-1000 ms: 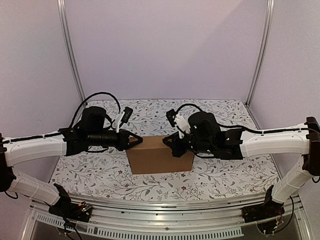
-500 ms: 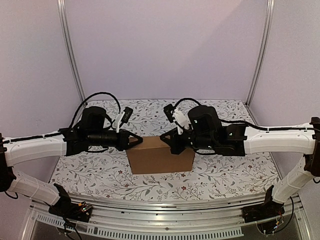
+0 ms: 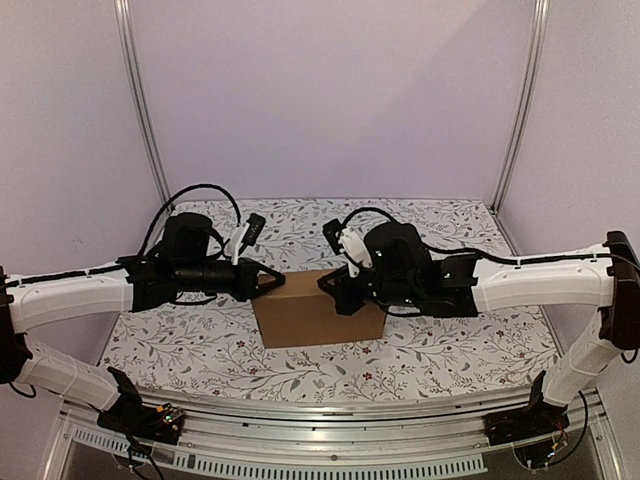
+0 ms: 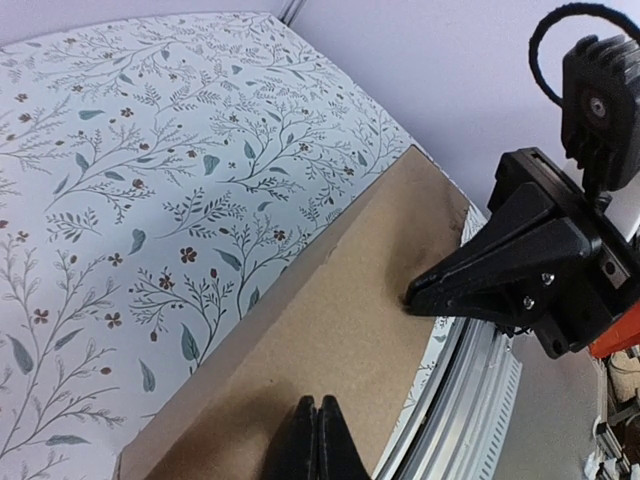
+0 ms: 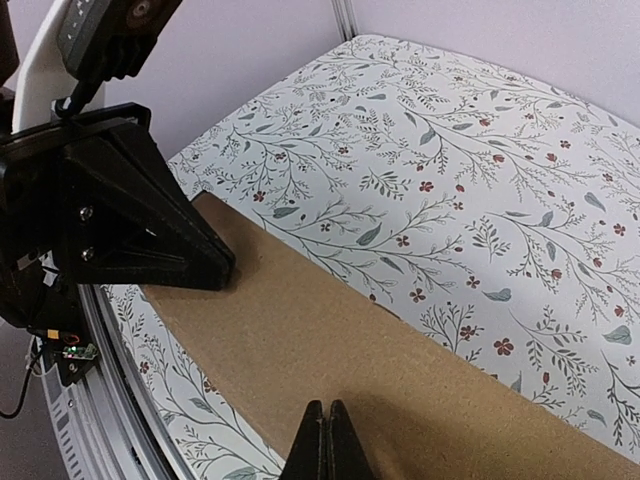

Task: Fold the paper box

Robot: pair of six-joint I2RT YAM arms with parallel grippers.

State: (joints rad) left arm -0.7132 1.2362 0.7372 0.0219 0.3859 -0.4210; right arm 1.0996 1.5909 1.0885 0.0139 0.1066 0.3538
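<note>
The paper box (image 3: 315, 315) is a closed brown cardboard block standing on the floral table, with its narrow top face up. My left gripper (image 3: 283, 283) is shut and empty, and its tip lies over the box's top left end. My right gripper (image 3: 322, 283) is shut too, over the top a little right of it. In the left wrist view my shut fingertips (image 4: 320, 403) rest on or just above the box top (image 4: 340, 320), facing the right gripper (image 4: 408, 297). In the right wrist view the right gripper (image 5: 327, 407) sits over the box (image 5: 330, 330), opposite the left gripper (image 5: 228, 275).
A floral cloth (image 3: 440, 345) covers the table. An aluminium rail (image 3: 320, 440) runs along the near edge, and two upright frame posts (image 3: 140, 100) stand at the back corners before purple walls. Cables loop behind both wrists.
My right gripper has slid left along the box top, closer to the left gripper. The left arm and the box have stayed put.
</note>
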